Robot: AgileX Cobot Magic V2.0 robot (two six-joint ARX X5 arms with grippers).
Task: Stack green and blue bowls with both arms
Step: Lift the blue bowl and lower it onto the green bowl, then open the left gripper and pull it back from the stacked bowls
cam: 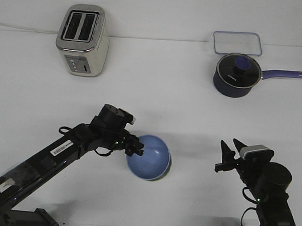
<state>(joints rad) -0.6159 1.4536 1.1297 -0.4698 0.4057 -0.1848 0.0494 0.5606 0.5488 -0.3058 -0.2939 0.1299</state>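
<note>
The light blue bowl point(150, 158) is in the middle of the table near the front, tilted with its opening toward the camera. A thin pale green edge point(162, 175) shows under its lower right rim; no separate green bowl is visible. My left gripper point(137, 147) is at the blue bowl's left rim, with its fingers closed over the rim. My right gripper point(229, 152) is to the right of the bowl and apart from it. Its fingers are spread and hold nothing.
A silver toaster point(83, 40) stands at the back left. A dark blue lidded saucepan point(237, 75) with its handle pointing right stands at the back right. A clear rectangular container point(237, 42) lies behind it.
</note>
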